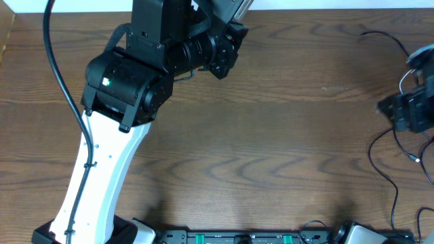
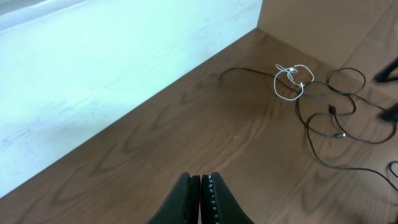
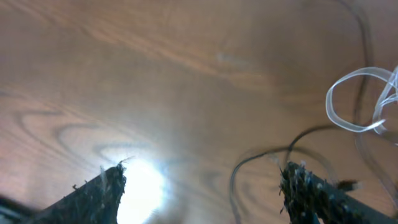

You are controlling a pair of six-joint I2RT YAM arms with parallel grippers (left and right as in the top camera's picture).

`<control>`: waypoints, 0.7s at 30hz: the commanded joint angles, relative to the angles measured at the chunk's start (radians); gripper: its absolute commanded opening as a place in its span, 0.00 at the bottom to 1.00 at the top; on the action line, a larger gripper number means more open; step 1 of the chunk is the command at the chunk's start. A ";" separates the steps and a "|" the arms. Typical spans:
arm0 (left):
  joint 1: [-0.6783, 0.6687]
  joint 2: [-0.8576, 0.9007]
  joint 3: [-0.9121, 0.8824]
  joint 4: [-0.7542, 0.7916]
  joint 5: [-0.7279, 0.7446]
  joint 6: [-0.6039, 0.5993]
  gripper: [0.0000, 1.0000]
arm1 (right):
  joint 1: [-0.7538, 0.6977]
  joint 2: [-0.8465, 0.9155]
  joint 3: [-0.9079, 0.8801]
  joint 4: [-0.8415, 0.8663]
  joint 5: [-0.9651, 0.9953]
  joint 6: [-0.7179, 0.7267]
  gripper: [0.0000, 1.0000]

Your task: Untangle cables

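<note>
Wooden table [image 1: 271, 135] carries the cables [image 2: 330, 109] at its 3 o'clock edge, the tangle running 12 to 6. Left gripper [image 2: 200, 196] sits closed, empty; right gripper [image 3: 205, 193] gapes wide above them, holding nothing.

The bench [image 1: 271, 135] is smooth brown wood grain with a soft sheen, glaring beside the right hand [image 3: 203, 177], whose dark fingers [image 3: 102, 193] look rough and frayed. The left hand [image 2: 200, 178] is matt black with ribbed pads. The white cable [image 2: 292, 71] looks like glossy plastic, the black cables [image 2: 331, 111] matt.
</note>
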 commanded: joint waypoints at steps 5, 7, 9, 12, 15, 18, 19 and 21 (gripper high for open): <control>0.003 -0.026 -0.004 0.003 -0.006 0.013 0.09 | 0.016 -0.319 -0.444 0.193 -0.014 0.122 0.82; 0.003 -0.026 -0.004 0.002 -0.006 0.013 0.08 | 0.022 -0.391 -0.537 0.221 -0.024 0.175 0.79; 0.003 -0.026 -0.004 0.002 -0.005 0.013 0.08 | 0.023 -0.433 -0.595 0.235 -0.018 0.230 0.74; 0.003 -0.026 -0.004 0.002 -0.005 0.013 0.08 | 0.023 -0.464 -0.678 0.299 0.037 0.365 0.56; 0.003 -0.027 -0.004 0.002 -0.005 0.013 0.08 | 0.023 -0.455 -0.736 0.338 0.036 0.403 0.59; 0.003 -0.030 -0.004 -0.001 -0.005 0.013 0.08 | 0.023 -0.454 -0.798 0.386 0.037 0.439 0.61; 0.003 -0.031 -0.004 -0.001 -0.005 0.013 0.08 | 0.023 -0.454 -0.825 0.410 0.055 0.471 0.58; 0.003 -0.035 -0.004 -0.001 -0.006 0.013 0.08 | 0.023 -0.454 -0.863 0.442 0.105 0.529 0.53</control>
